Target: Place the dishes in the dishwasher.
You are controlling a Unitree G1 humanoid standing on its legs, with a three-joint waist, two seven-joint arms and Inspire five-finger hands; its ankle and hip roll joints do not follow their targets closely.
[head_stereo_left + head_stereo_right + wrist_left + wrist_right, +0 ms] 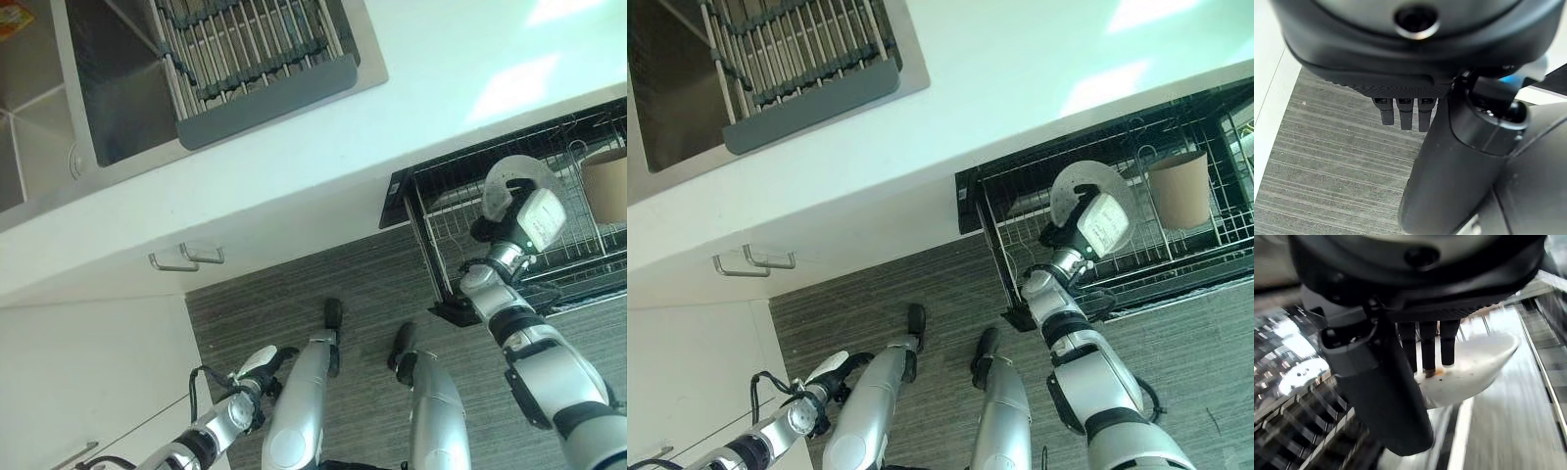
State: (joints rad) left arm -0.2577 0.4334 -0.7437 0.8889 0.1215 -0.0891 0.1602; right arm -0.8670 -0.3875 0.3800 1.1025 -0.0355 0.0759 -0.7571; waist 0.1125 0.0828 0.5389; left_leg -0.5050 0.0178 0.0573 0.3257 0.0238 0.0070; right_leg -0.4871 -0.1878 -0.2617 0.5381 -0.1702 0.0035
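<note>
A white plate (1070, 188) is held roughly flat over the pulled-out black wire dishwasher rack (1014, 211). My right hand (1099, 223) is shut on it. In the right wrist view the fingers (1425, 350) lie on the plate (1474, 369), which bears a small orange stain, with rack wires below. My left hand (257, 364) hangs low beside the cabinet front, away from the rack. Its fingers (1405, 117) are relaxed and hold nothing.
A brown cup (1178, 188) stands in the rack just right of the plate. A white counter (441, 69) runs above the rack, with a steel sink (118, 98) and a grey drying rack (255, 59) at its left. Two cabinet handles (186, 259) sit below.
</note>
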